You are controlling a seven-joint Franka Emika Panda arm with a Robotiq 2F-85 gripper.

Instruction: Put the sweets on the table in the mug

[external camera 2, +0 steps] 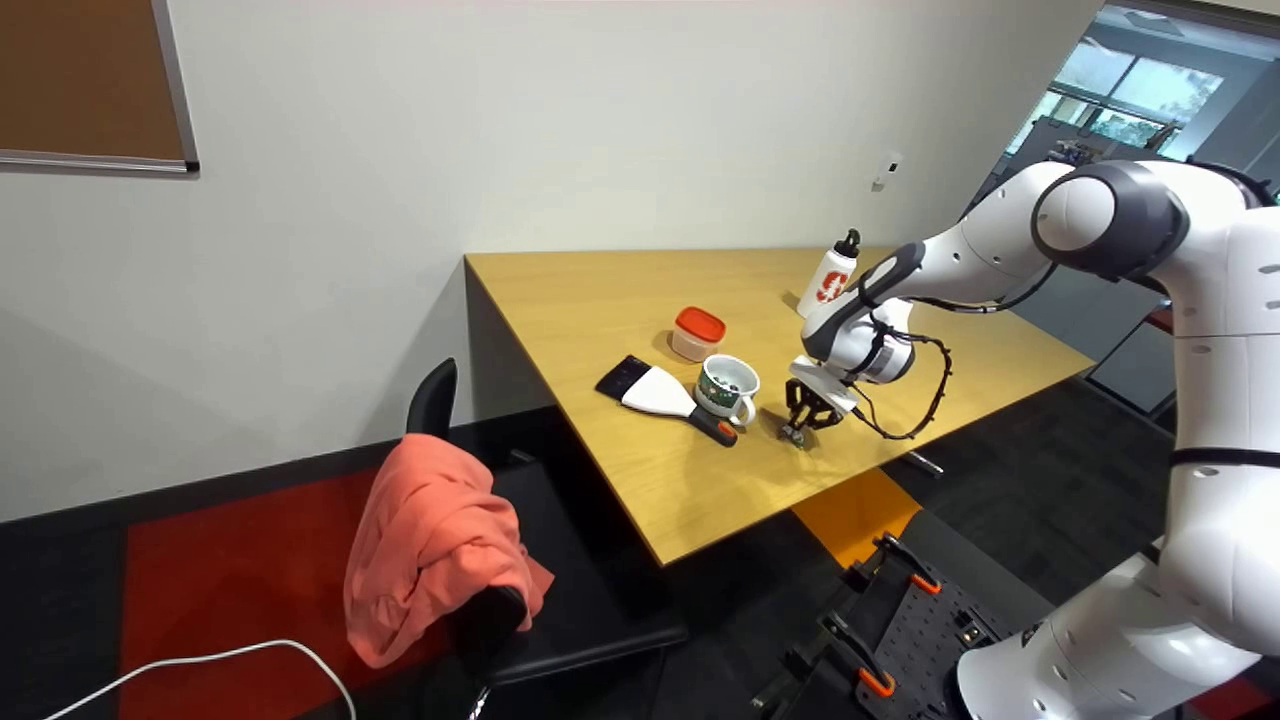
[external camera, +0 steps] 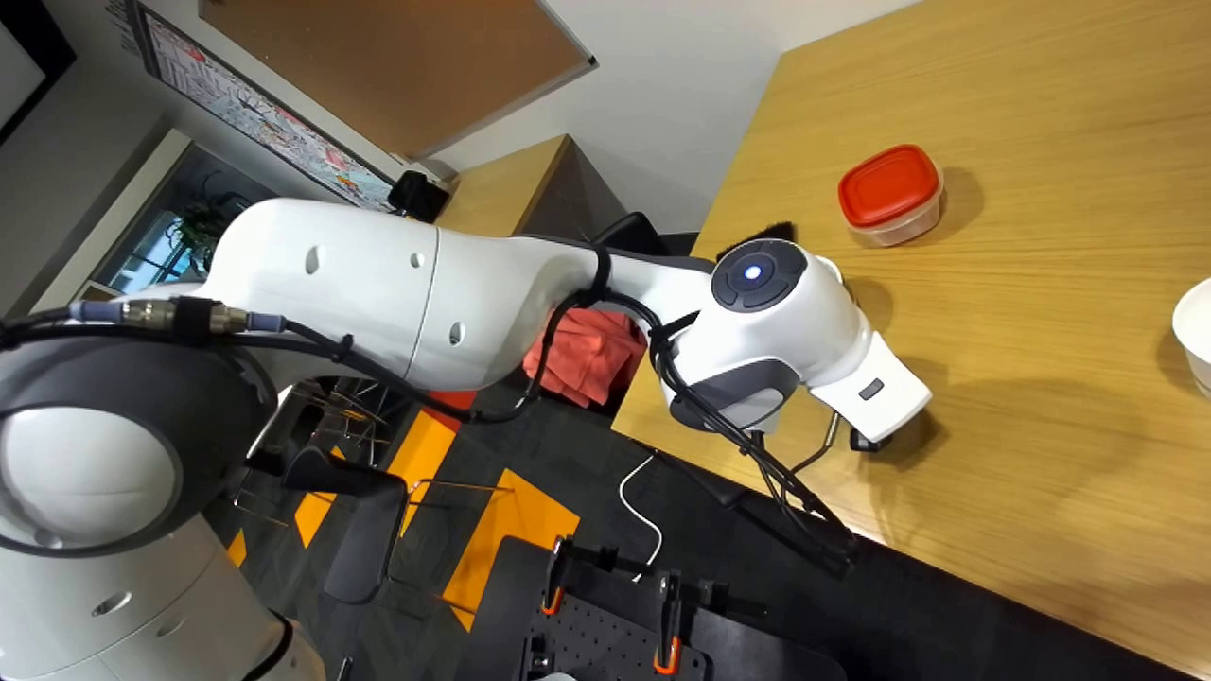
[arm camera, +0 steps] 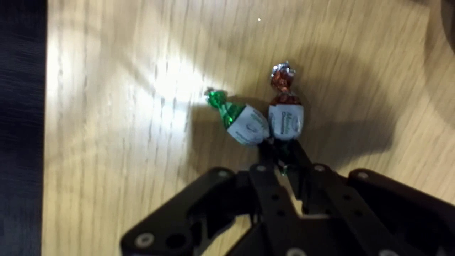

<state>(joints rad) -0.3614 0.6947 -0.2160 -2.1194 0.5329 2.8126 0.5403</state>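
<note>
Two small wrapped sweets, one green and white (arm camera: 249,126), the other brown and white (arm camera: 286,121), lie side by side in the wrist view. My gripper (arm camera: 280,151) is shut on their near ends, with only a narrow gap between its fingers. In an exterior view my gripper (external camera 2: 800,420) points down at the table (external camera 2: 620,285), low over its surface; the sweets (external camera 2: 795,437) show as a tiny shiny patch at the fingertips. The white mug (external camera 2: 712,392) with a green pattern stands beside the gripper, handle towards it, with small dark pieces inside.
A red-lidded container (external camera 2: 697,335) stands behind the mug. A brush (external camera 2: 660,391) with a dark handle lies beside the mug. A white bottle (external camera 2: 828,283) stands farther back near the arm. A white bowl-like thing (external camera: 1200,326) is cut off at the edge. The table's edge (arm camera: 46,142) is close by.
</note>
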